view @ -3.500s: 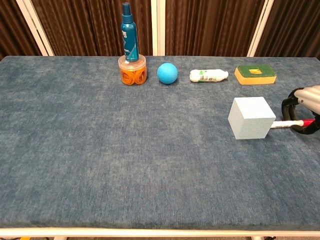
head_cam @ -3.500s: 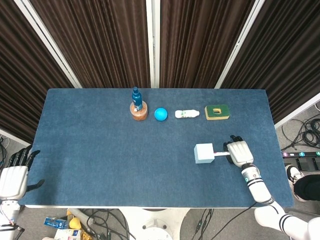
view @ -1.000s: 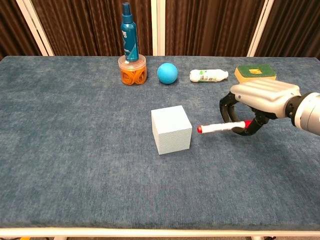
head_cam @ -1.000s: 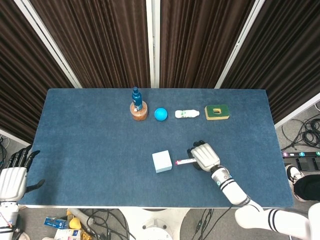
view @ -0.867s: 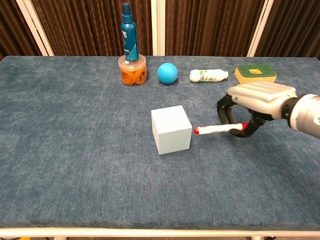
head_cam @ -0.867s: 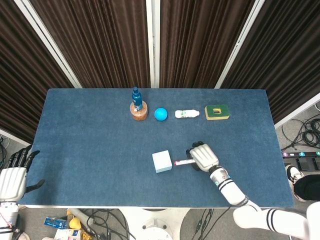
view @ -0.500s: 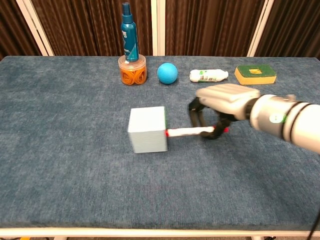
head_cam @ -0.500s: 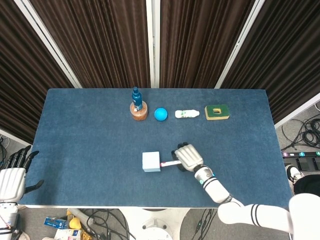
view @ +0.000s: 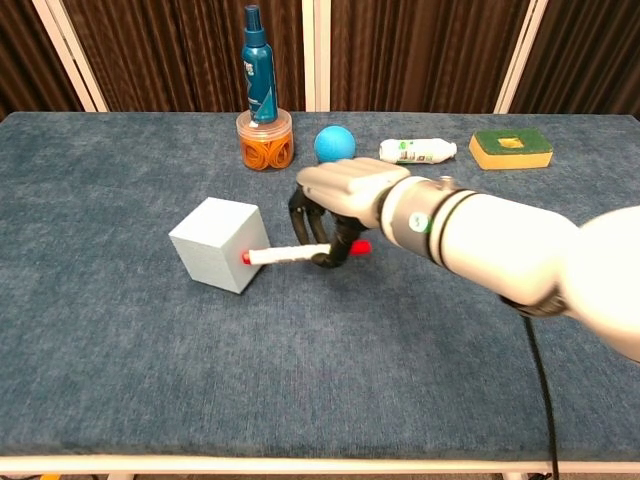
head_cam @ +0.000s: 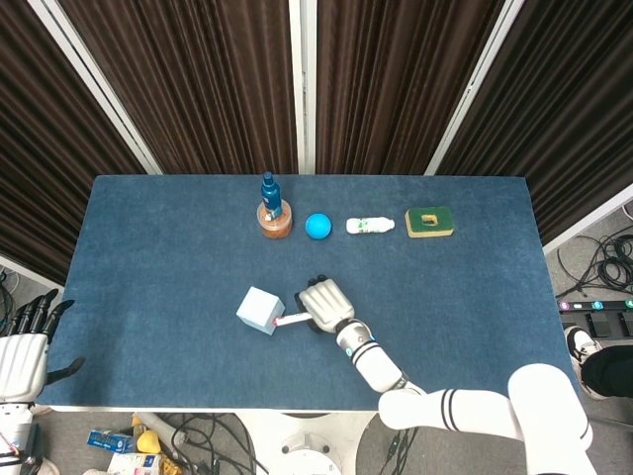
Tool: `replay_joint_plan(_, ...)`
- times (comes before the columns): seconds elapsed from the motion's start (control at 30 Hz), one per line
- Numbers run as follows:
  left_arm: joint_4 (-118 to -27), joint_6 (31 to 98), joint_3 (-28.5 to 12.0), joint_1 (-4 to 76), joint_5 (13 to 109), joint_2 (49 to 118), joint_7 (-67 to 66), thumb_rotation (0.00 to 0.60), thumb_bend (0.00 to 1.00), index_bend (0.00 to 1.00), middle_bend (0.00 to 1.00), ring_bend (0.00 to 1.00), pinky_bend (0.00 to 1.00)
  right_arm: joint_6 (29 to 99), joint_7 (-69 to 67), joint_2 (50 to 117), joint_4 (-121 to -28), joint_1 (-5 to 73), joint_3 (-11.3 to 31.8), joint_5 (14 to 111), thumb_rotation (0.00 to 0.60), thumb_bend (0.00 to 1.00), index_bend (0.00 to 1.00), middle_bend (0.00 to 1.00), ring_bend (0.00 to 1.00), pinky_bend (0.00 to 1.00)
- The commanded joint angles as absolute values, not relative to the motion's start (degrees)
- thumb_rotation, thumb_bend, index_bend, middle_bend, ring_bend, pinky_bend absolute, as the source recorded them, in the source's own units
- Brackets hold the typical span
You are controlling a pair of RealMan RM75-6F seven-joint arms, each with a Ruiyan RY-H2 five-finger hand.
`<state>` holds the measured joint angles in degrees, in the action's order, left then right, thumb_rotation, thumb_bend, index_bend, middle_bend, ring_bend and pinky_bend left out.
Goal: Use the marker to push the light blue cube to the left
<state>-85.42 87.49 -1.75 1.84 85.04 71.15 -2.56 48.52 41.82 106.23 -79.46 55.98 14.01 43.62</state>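
The light blue cube [head_cam: 259,310] [view: 218,244] sits left of the table's middle, turned so a corner faces front. My right hand [head_cam: 324,303] [view: 338,203] grips a white marker [head_cam: 290,320] [view: 290,256] with red ends. The marker lies level, and its red tip touches the cube's right face. My left hand [head_cam: 24,348] hangs open off the table's front left corner, seen only in the head view.
Along the far edge stand a blue spray bottle [view: 257,68] on an orange jar [view: 265,143], a blue ball [view: 334,145], a small white bottle [view: 417,151] lying down, and a yellow-green sponge [view: 511,148]. The blue table [head_cam: 148,257] stretches on to the left of the cube.
My right hand has swept left across the table with the marker. The cube has slid left ahead of the tip and has turned.
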Motion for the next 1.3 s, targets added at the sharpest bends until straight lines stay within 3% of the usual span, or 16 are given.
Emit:
replay_joint_plan(0.03,-85.5,87.4,-1.7,1.9,85.0,71.1,-2.6,0.6,0.14,0.22,0.16,0.1,0.13,48.8,43.2,107.7,-77.5,57.9,15.0,41.3,0.6,0.4,0.69,0.63,0.25,0.21)
replay_joint_plan(0.53,-85.5,87.1,-1.9,2.6,85.9,71.5,-2.6,0.6,0.14,0.22,0.16,0.1,0.13,52.1,39.9,95.6,-82.6,52.5,9.6,41.2,0.6,0.38,0.66,0.61,0.23,0.21)
replay_joint_plan(0.63,-85.7,87.1,-1.9,2.7,86.1,71.6,-2.8,0.6,0.14,0.22,0.16,0.1,0.13,51.7,40.5,95.6,-81.2,52.5,8.5,40.4,0.6,0.34,0.56,0.53,0.19,0.19)
replay_joint_plan(0.8,-85.8,87.4,-1.8,2.4,85.9,71.5,-2.7,0.6,0.14,0.22,0.16,0.1,0.13,51.5,42.6,95.5,-80.7,52.8,6.9,37.7,0.6,0.15,0.22,0.28,0.05,0.13)
replay_joint_plan(0.93,-85.7,87.4,-1.8,2.3,85.9,71.5,-2.5,0.6,0.14,0.22,0.16,0.1,0.13,53.5,41.1,93.2,-83.5,51.2,6.7,38.0,0.6,0.12,0.15,0.22,0.03,0.12)
replay_joint_plan(1.13,-84.7,87.3,-2.0,2.4,85.7,71.9,-1.2,0.6,0.14,0.22,0.16,0.1,0.13,62.7,31.1,82.0,-93.1,42.6,4.7,48.9,0.6,0.15,0.14,0.22,0.03,0.12)
replay_joint_plan(1.3,-84.2,86.6,-2.4,2.9,85.3,72.0,-0.6,0.6,0.14,0.22,0.16,0.1,0.13,72.2,19.2,70.9,-98.2,32.5,-0.8,63.4,0.6,0.19,0.14,0.21,0.03,0.12)
